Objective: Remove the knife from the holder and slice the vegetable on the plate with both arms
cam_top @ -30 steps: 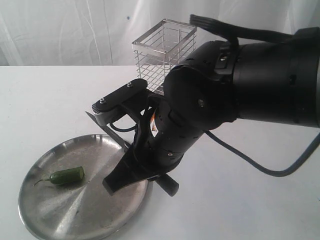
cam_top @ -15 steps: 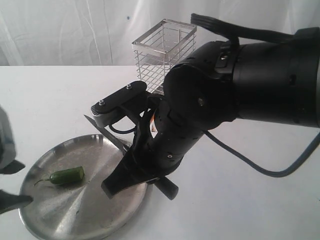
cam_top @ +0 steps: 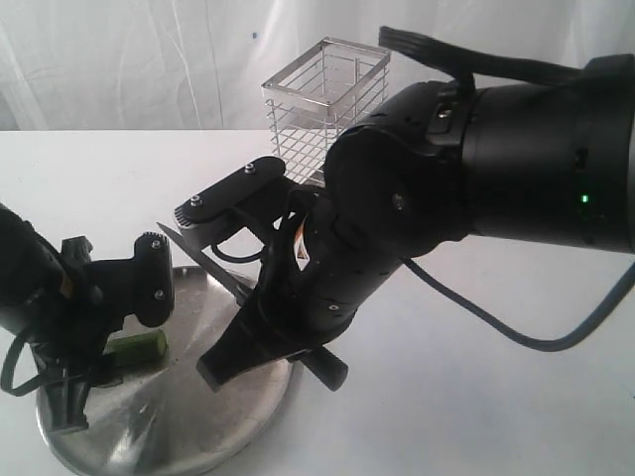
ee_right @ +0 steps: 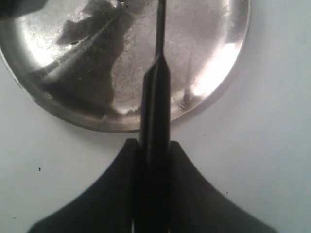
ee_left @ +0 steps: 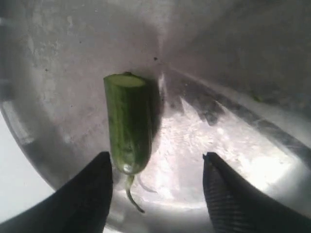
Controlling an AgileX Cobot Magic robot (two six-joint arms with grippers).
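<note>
The green chili (cam_top: 140, 345) lies on the left part of the steel plate (cam_top: 253, 421). My left gripper (cam_top: 77, 393) hangs over the plate's left side, open. In the left wrist view the chili (ee_left: 129, 121) has its stem end just inside one finger (ee_left: 85, 194), and the gripper (ee_left: 156, 158) holds nothing. My right gripper (cam_top: 230, 359) is shut on the black handle of the knife (cam_top: 213, 266). The blade points up and left over the plate. In the right wrist view the knife (ee_right: 154, 111) runs out from the gripper (ee_right: 154, 145) across the plate (ee_right: 218, 53).
The silver wire holder (cam_top: 325, 99) stands at the back of the white table, behind the bulky right arm (cam_top: 476, 169). The left arm (cam_top: 40, 288) covers the plate's left rim. A black cable (cam_top: 516, 332) trails over the table on the right.
The left arm has come in from the left edge and now hangs over the plate at the chili's stem end. The right gripper and knife have shifted slightly left.
</note>
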